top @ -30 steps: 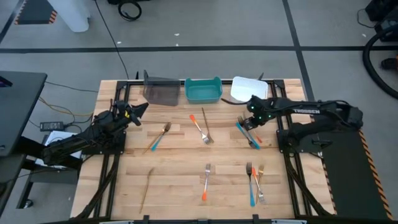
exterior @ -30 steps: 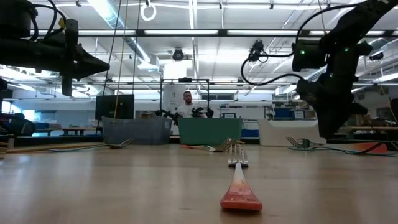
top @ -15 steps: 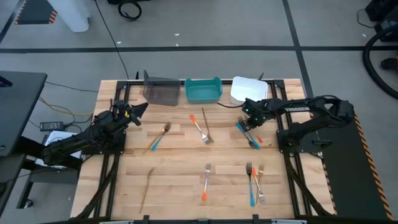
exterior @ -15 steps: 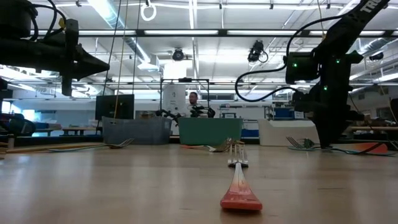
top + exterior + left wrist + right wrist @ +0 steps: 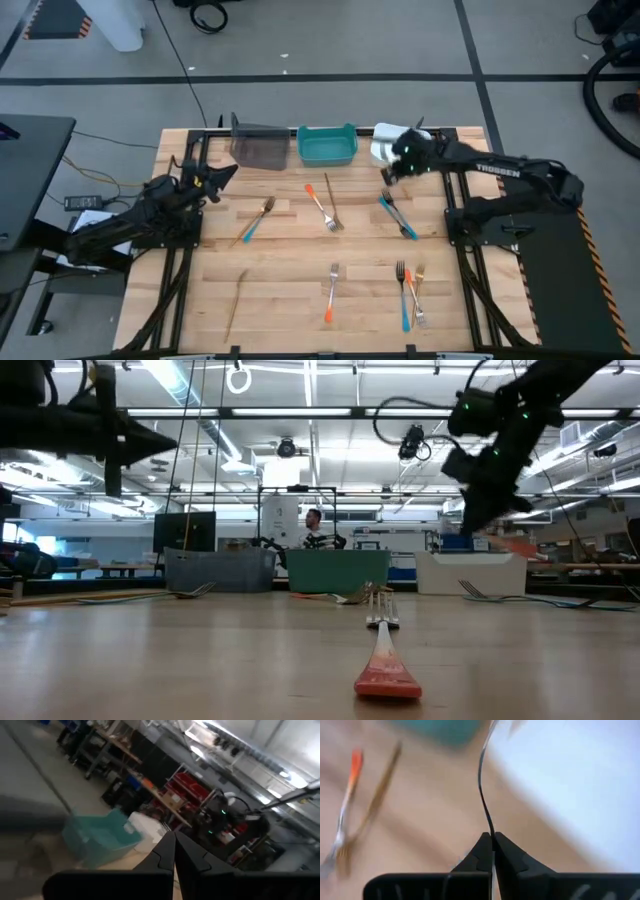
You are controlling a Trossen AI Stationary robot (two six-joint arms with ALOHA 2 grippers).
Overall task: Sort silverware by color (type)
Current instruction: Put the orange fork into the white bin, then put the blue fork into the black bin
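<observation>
Overhead, looking straight down on the whole table (image 5: 300, 270) and both arms; at tabletop height, looking level across the wood toward the bins and room, very near an orange fork (image 5: 385, 660). On each wrist, peering close past dark fingers (image 5: 172, 852), left toward the teal bin (image 5: 100, 837), also seen from overhead and level views.

You are getting even, bright light from the ceiling strip lights (image 5: 300, 412), which are glaring in the low view. The bench (image 5: 290, 260) is showing only faint shadows. Your right wrist view is blurring heavily beyond the right pincer (image 5: 492, 840), and the left wrist view is smearing too.
</observation>
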